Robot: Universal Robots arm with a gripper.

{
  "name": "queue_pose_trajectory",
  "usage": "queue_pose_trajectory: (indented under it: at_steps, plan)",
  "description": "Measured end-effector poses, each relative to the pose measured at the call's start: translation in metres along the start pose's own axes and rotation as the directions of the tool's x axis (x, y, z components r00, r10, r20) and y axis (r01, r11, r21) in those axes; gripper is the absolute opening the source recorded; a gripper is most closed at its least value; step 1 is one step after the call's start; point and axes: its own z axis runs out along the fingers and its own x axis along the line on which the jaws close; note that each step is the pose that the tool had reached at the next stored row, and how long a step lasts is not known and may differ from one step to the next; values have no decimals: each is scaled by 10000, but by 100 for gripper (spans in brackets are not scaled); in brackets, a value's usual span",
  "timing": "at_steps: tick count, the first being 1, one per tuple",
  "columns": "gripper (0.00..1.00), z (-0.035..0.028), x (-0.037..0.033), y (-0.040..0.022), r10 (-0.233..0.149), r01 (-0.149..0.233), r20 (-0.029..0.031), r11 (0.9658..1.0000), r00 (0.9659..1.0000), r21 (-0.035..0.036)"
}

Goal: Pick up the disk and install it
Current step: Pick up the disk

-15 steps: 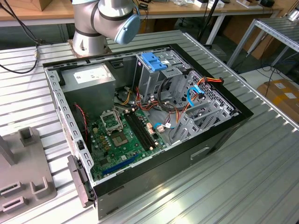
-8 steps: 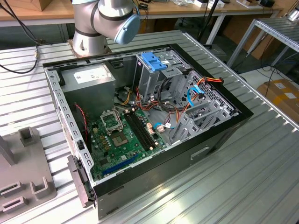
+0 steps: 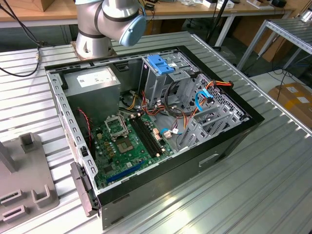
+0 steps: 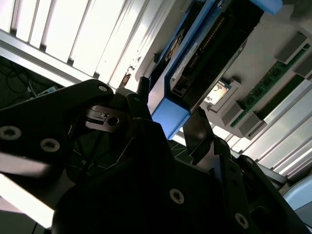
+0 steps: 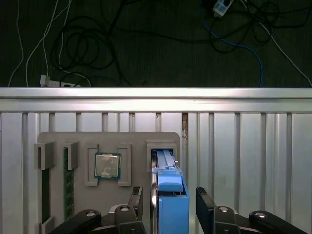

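**Q.** Where does the disk stand, and where is the gripper?

**A.** In the first wrist view the disk (image 5: 169, 207), a hard drive in a blue carrier, stands on edge in a slot of the grey parts fixture (image 5: 136, 141). The same fixture holds a seated processor chip (image 5: 107, 165) and memory modules (image 5: 68, 183). The gripper (image 5: 168, 192) hangs over the disk, one finger to each broad face.

**Q.** What is the state of the fingers?

**A.** Spread apart. The fingers (image 5: 204, 207) straddle the carrier with a gap visible on either side. The second wrist view agrees: the disk (image 4: 195, 58) lies between them, untouched. Nothing is grasped, so the pick is judged not yet made.

**Q.** What could go wrong from here?

**A.** As a judgement only:
- **Binding in the slot:** if one finger meets the carrier before the other, it would push the disk sideways. A tilted disk could then bind against the slot walls on lifting.
- **Slipping:** the carrier's smooth plastic may slip under a shallow grip.
- **Snagging in the case:** the open computer case (image 3: 161, 187), beside the fixture on the slatted table (image 3: 273, 195), is crowded with cables (image 3: 183, 119) that could snag a carried drive.
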Motion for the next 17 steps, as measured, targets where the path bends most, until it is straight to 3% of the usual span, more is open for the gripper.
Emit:
queue_pose_trajectory:
  at_steps: [6, 7, 8, 10, 11, 17]
  plan:
    - [55, 0, 0, 2, 0, 0, 0, 10000, 10000, 0]
    - [54, 0, 0, 2, 0, 0, 0, 10000, 10000, -1]
    - [47, 0, 0, 2, 0, 0, 0, 10000, 10000, 0]
    - [47, 0, 0, 3, 0, 0, 0, 10000, 10000, 0]
    - [39, 0, 0, 3, 0, 0, -1, 10000, 10000, -1]
    - [36, 0, 0, 5, 0, 0, 0, 10000, 10000, 0]
